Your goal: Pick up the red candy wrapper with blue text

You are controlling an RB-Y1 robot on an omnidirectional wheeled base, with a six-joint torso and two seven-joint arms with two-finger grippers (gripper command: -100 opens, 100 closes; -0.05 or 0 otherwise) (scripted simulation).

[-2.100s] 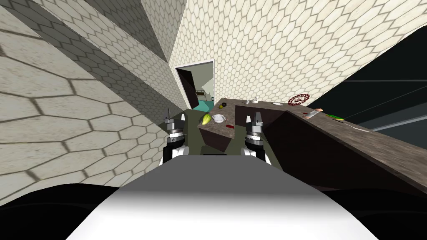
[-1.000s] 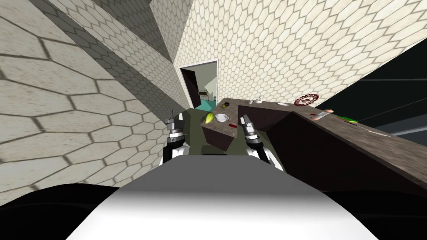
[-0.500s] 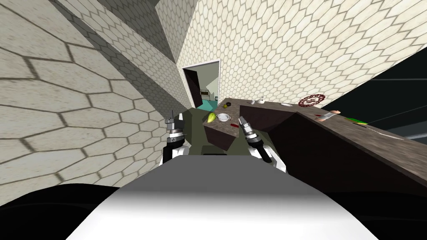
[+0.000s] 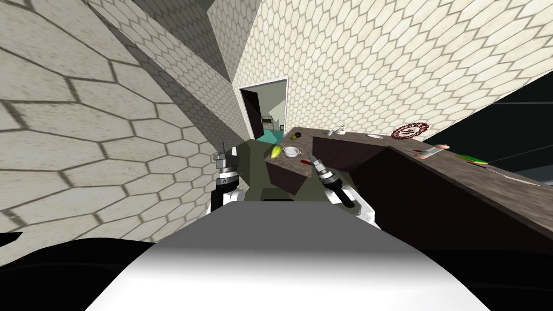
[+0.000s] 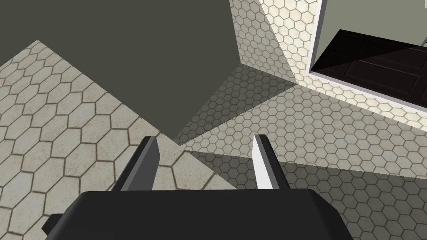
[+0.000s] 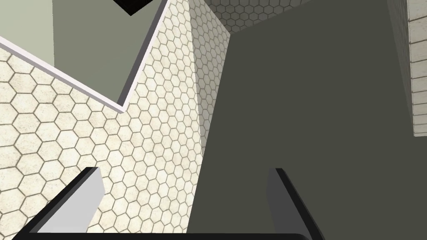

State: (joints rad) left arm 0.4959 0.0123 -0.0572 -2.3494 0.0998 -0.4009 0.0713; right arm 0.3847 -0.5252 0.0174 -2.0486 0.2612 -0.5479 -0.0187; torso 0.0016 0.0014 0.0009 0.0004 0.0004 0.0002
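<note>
The red candy wrapper (image 4: pixel 305 162) lies as a small red strip on the near end of the brown stone counter (image 4: pixel 286 168); its text is too small to read. My right gripper (image 4: pixel 312 157) is still short of the counter, in the head view lined up with the wrapper and partly covering it. In the right wrist view its fingers (image 6: pixel 75 200) stand wide apart with nothing between them. My left gripper (image 4: pixel 223 150) is raised off to the left, near the tiled wall, and is open and empty (image 5: pixel 206 160).
A yellow-green fruit (image 4: pixel 276 151) and a white bowl (image 4: pixel 291 151) sit on the counter just beyond the wrapper. A long dark counter (image 4: pixel 464 178) runs along the right, holding a red patterned plate (image 4: pixel 410 130). An open doorway (image 4: pixel 268 113) is ahead.
My right arm has swung forward and to the left, from beside the counter to a point still short of the wrapper. My view has shifted a little to the left. The left arm has stayed put.
</note>
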